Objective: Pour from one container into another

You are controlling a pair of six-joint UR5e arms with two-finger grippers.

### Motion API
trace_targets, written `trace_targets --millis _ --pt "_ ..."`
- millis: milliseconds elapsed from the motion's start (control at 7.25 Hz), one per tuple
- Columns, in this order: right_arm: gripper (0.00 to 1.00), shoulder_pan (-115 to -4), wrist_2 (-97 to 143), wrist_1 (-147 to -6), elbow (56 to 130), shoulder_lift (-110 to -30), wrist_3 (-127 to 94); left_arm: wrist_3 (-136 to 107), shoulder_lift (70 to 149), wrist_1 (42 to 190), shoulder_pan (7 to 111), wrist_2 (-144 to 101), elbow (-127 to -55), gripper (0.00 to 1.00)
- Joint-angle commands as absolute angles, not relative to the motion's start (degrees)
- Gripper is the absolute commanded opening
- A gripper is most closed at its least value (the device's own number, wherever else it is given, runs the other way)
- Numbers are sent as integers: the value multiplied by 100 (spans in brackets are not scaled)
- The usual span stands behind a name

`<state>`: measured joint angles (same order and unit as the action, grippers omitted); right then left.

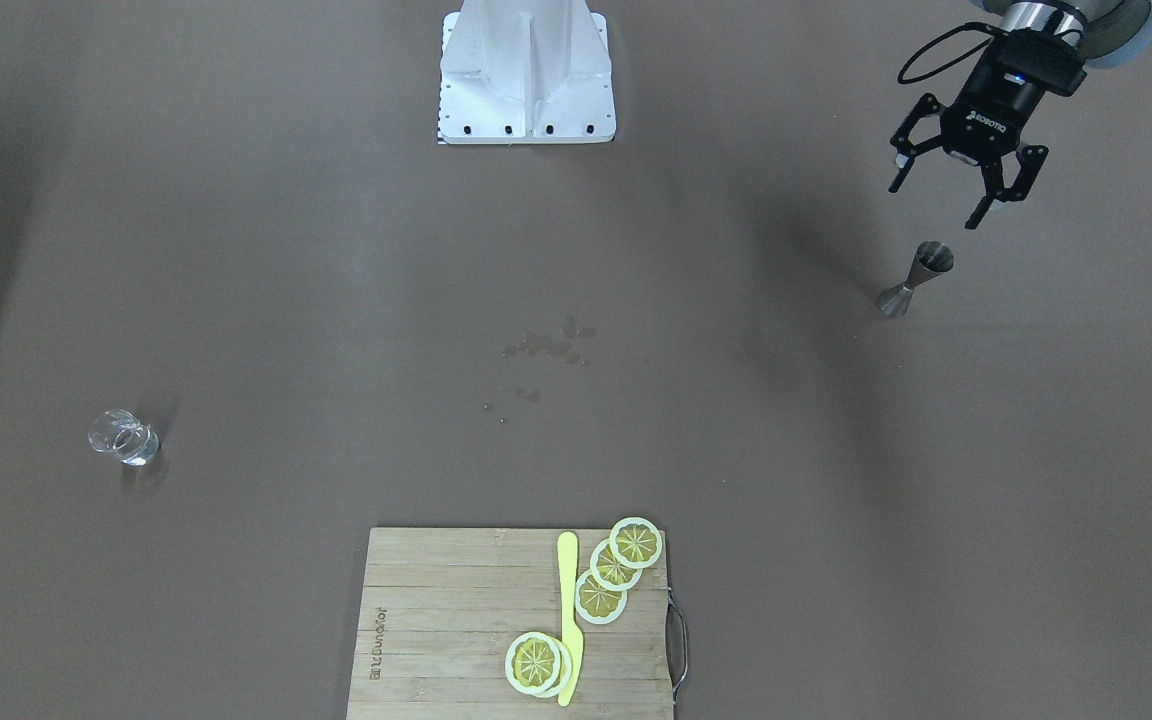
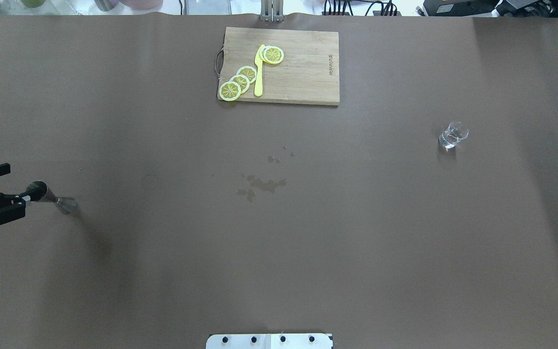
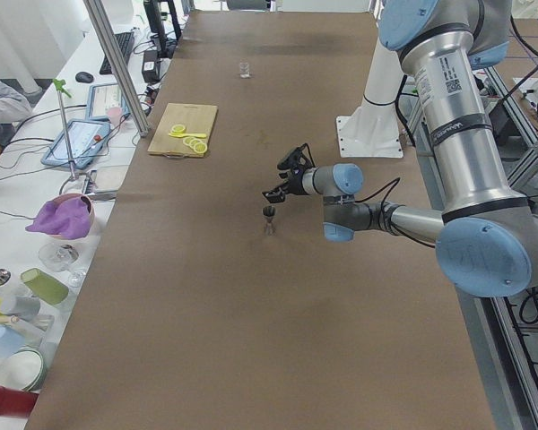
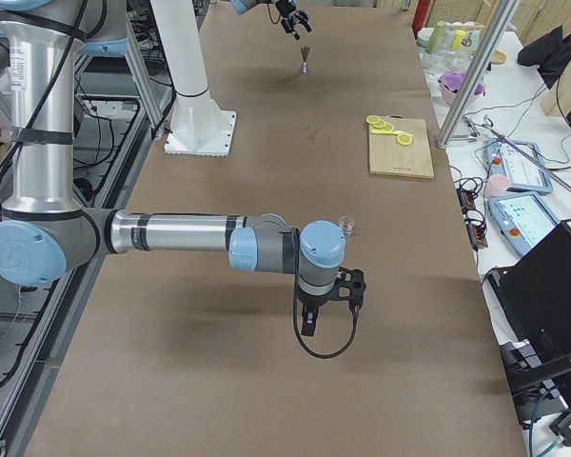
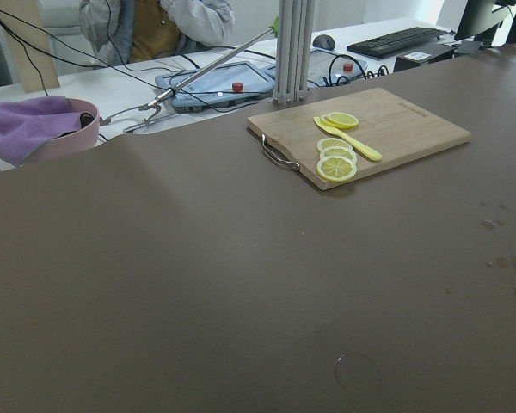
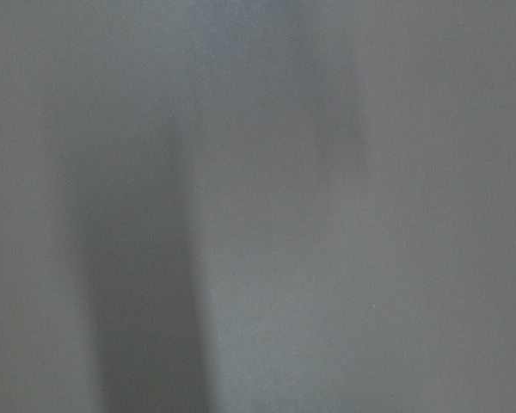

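Note:
The grey hourglass jigger (image 1: 916, 280) (image 2: 52, 198) stands upright near the table's end on my left side. My left gripper (image 1: 936, 203) (image 2: 17, 183) hangs open just above it and a little toward the robot, holding nothing. The small clear glass (image 1: 124, 438) (image 2: 452, 135) stands upright far off on my right side, with a little clear liquid in it. My right gripper (image 4: 328, 295) shows only in the exterior right view, low over the table near the glass (image 4: 345, 225); it is open. The right wrist view shows only blurred table surface.
A wooden cutting board (image 1: 436, 620) (image 2: 308, 68) with lemon slices (image 1: 601, 595) and a yellow knife (image 1: 568, 620) lies at the operators' edge. Wet spots (image 1: 551, 345) mark the table's middle. The white robot base (image 1: 526, 80) stands at the robot's edge.

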<state>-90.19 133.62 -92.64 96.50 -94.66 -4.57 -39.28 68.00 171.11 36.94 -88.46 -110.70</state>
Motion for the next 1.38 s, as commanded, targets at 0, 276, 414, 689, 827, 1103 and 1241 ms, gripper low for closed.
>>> trace_targets --millis 0,276,414,689,827,1103,1241 --pt "100 -9018 13377 -9264 9650 -9466 -457 -3929 7240 16238 5144 -10384 -10646 98" --pt "100 -9018 13359 -9272 9650 -9457 -457 -3920 7714 14514 6539 -12206 -10398 98" --pt "100 -9018 13385 -9272 9659 -9457 -466 -3894 8195 13719 7044 -13252 -9971 98" --pt "100 -9018 13403 -9272 9659 -9457 -466 -3841 8340 12198 7329 -13841 -9844 98" --pt "100 -9018 13421 -9290 9659 -9466 -466 -3467 8410 11512 7339 -13947 -9835 98" --pt "100 -9026 13447 -9299 9668 -9501 -466 -997 8646 9791 7802 -13887 -9844 98" --pt "100 -9018 13447 -9290 9668 -9510 -466 -288 8648 9391 7944 -13861 -9887 98"
